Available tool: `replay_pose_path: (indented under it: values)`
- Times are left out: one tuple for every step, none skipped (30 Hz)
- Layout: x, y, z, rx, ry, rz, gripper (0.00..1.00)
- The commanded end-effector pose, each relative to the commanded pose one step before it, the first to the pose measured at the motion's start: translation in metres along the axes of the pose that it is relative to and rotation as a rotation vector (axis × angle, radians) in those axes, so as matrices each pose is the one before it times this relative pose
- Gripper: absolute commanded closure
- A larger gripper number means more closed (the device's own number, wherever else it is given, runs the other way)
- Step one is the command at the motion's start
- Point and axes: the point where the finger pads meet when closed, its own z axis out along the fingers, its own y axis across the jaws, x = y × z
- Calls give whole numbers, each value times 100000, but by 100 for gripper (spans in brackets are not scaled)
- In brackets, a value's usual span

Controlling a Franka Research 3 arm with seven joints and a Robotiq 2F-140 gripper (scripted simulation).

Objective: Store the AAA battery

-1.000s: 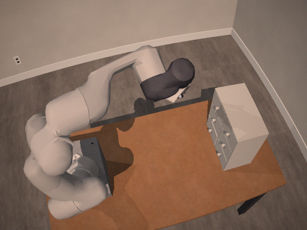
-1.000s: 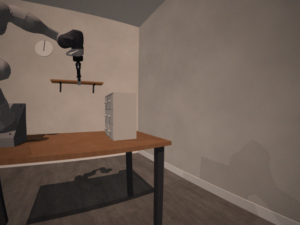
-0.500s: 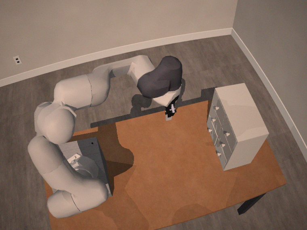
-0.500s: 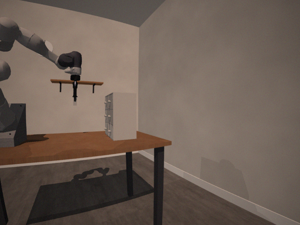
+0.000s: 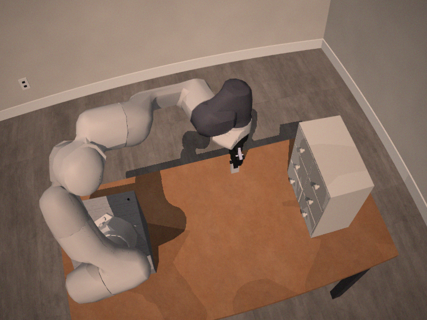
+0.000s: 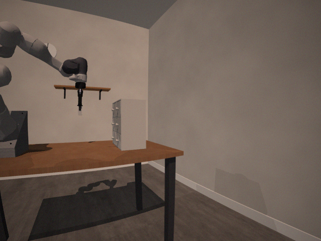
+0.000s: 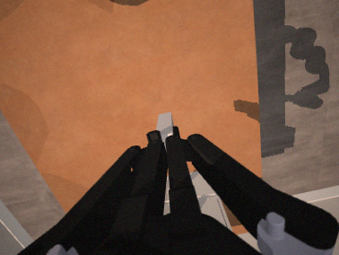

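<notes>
Grey base block (image 5: 118, 201) (image 6: 22, 129): on the wooden table (image 5: 213, 234) (image 6: 72, 151) (image 7: 112, 67), at the left.
Pale arm (image 5: 103, 127) (image 6: 33, 45): folded over the block, then reaching right along the far side.
Wall shelf (image 6: 97, 89): on the far wall, behind the claw in the exterior view.
Claw (image 5: 235, 168) (image 6: 80, 112) (image 7: 167, 123): raised above the table's far part, pointing down; clenched, light tips together, gripping nothing and well apart from the chest.
Chest (image 5: 344, 151) (image 6: 133, 124) (image 7: 215, 208): upright at the right, six knobbed drawers facing left, all looking pushed in.
AAA battery: whereabouts cannot be told.
</notes>
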Motion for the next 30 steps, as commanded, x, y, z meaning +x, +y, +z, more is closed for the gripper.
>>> replay_pose_path:
  values:
    - [45,-62,-40,296,206,1074,100]
    - [0,0,0,0,0,0,100]
    - [0,0,0,0,0,0,100]
    - [0,0,0,0,0,0,100]
    - [0,0,0,0,0,0,100]
    - [0,0,0,0,0,0,100]
    - [0,0,0,0,0,0,100]
    - [0,0,0,0,0,0,100]
    - [0,0,0,0,0,0,100]
    - [0,0,0,0,0,0,100]
    - [0,0,0,0,0,0,100]
    - [0,0,0,0,0,0,100]
    - [0,0,0,0,0,0,100]
    - [-23,32,36,-219,-99,-760,0]
    - [0,0,0,0,0,0,0]
    - [0,0,0,0,0,0,0]
    - [0,0,0,0,0,0,0]
    - [0,0,0,0,0,0,0]
    - [0,0,0,0,0,0,0]
    - [0,0,0,0,0,0,0]
    - [0,0,0,0,0,0,0]
    - [0,0,0,0,0,0,0]
    - [0,0,0,0,0,0,0]
    - [0,0,0,0,0,0,0]
    - [0,0,0,0,0,0,0]
    - [0,0,0,0,0,0,0]
    - [0,0,0,0,0,0,0]
    - [0,0,0,0,0,0,0]
    - [0,0,0,0,0,0,0]
    - [0,0,0,0,0,0,0]
